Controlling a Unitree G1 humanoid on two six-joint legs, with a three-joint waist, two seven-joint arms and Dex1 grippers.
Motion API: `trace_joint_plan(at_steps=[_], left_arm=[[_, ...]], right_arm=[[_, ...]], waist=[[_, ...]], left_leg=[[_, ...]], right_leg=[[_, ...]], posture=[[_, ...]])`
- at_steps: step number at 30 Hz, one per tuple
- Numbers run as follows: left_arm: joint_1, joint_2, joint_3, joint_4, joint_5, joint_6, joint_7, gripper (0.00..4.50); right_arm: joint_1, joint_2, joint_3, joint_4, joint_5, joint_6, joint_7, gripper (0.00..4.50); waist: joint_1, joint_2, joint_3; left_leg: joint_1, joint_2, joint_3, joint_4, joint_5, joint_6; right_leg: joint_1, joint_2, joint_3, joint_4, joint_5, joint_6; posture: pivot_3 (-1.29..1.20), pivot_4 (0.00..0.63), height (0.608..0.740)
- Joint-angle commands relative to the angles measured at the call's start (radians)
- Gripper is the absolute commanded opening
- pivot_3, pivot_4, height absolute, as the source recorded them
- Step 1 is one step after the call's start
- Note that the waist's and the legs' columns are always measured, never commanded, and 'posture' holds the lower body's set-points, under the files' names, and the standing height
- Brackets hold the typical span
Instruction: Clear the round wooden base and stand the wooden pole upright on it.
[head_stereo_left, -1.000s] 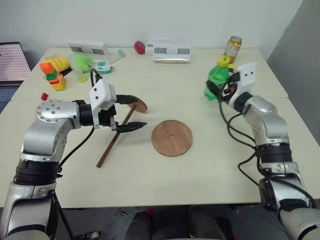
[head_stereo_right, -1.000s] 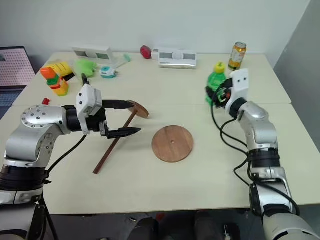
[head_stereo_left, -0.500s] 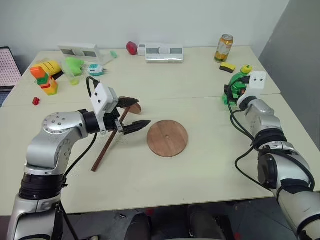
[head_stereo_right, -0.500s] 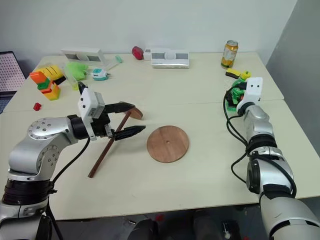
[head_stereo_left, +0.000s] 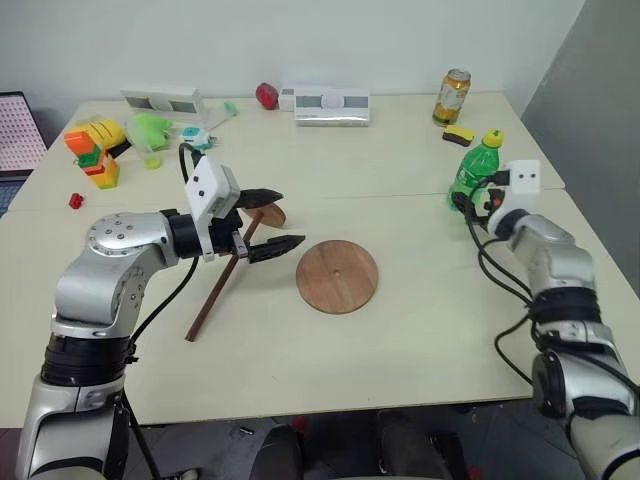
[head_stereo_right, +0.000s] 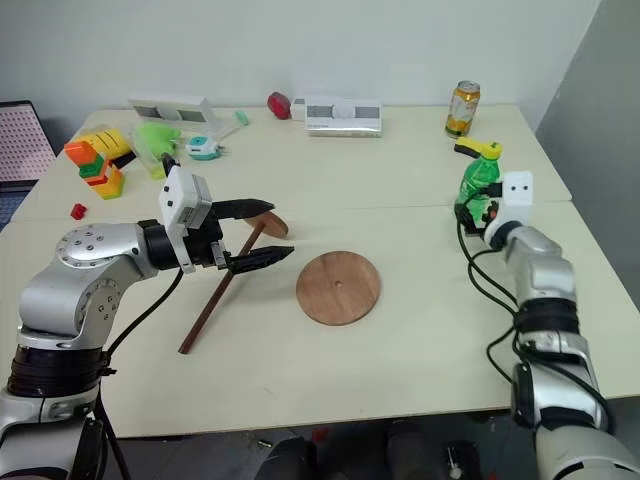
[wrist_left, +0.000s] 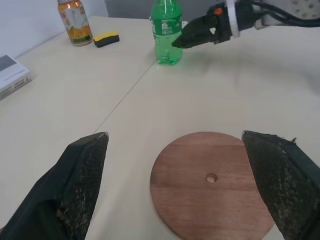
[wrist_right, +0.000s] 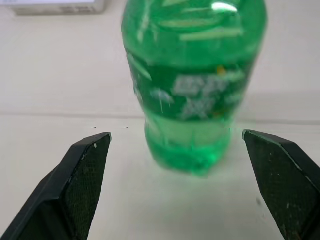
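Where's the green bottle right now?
In the left eye view the green bottle stands upright on the table's right side, just ahead of the open right end effector and near the yellow block and drink can.

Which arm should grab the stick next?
Probably the left. Its open claw sits right by the wooden pole, next to the bare round wooden base. The right claw is beside the green bottle.

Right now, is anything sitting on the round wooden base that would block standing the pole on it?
Nothing visible. The round wooden base lies bare, its centre hole uncovered. The green bottle stands apart near the table's right edge, before the open right gripper. The wooden pole lies left of the base.
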Motion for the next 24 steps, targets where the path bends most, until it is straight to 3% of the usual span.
trace_joint_plan(at_steps=[1, 4, 7, 11, 14, 19, 24], left_arm=[[-0.020, 0.018, 0.005, 0.000, 0.007, -0.015, -0.007, 4.50], [-0.024, 0.027, 0.001, 0.010, 0.015, 0.001, -0.004, 4.50], [-0.025, 0.105, -0.028, 0.019, 0.047, 0.099, -0.009, 4.50], [-0.045, 0.213, -0.098, 0.029, 0.081, 0.241, -0.024, 4.50], [-0.160, 0.266, -0.212, 0.086, 0.137, 0.458, -0.003, 4.50], [-0.325, 0.248, -0.377, 0.142, 0.168, 0.665, -0.022, 4.50], [-0.499, 0.159, -0.586, 0.304, 0.224, 0.787, -0.045, 4.50]], right_arm=[[0.052, -0.069, -0.029, -0.275, 0.078, 0.229, 0.023, 4.40], [0.088, -0.124, -0.023, -0.399, 0.130, 0.370, 0.060, 4.40], [0.150, -0.266, 0.035, -0.635, 0.303, 0.510, 0.286, 4.40], [0.165, -0.336, 0.032, -0.766, 0.456, 0.552, 0.433, 4.40], [0.159, -0.380, 0.067, -0.828, 0.531, 0.539, 0.550, 4.40], [0.158, -0.412, 0.146, -0.868, 0.538, 0.480, 0.640, 4.40], [0.134, -0.403, 0.213, -0.882, 0.524, 0.418, 0.686, 4.40]], waist=[[0.004, 0.000, 0.000], [0.004, 0.000, 0.000], [0.016, 0.000, 0.000], [0.014, 0.000, 0.000], [0.021, 0.000, 0.000], [0.033, 0.000, 0.000], [0.038, 0.000, 0.000]], left_leg=[[0.000, 0.000, 0.000, 0.000, 0.000, 0.000], [0.001, 0.000, 0.000, 0.000, 0.000, 0.000], [0.000, 0.000, -0.001, 0.000, -0.002, 0.004], [0.001, 0.000, -0.002, -0.001, -0.003, 0.005], [0.000, -0.001, -0.005, 0.001, -0.003, 0.005], [-0.002, -0.002, -0.008, 0.003, -0.003, 0.005], [-0.002, -0.002, -0.009, 0.003, -0.003, 0.005]], right_leg=[[0.000, 0.000, 0.000, 0.000, 0.000, 0.000], [0.000, 0.001, 0.001, 0.000, 0.000, 0.000], [0.000, 0.001, 0.000, 0.000, 0.000, 0.000], [0.000, 0.002, -0.001, -0.001, 0.000, 0.000], [0.002, 0.002, -0.003, -0.001, 0.000, 0.000], [0.002, 0.001, -0.006, -0.002, 0.000, 0.000], [0.002, 0.002, -0.007, -0.001, 0.000, 0.000]], posture=[[0.00, 0.150, 0.740], [0.00, 0.150, 0.740], [0.00, 0.150, 0.740], [0.00, 0.150, 0.740], [0.00, 0.150, 0.740], [0.00, 0.150, 0.740], [0.00, 0.150, 0.740]])
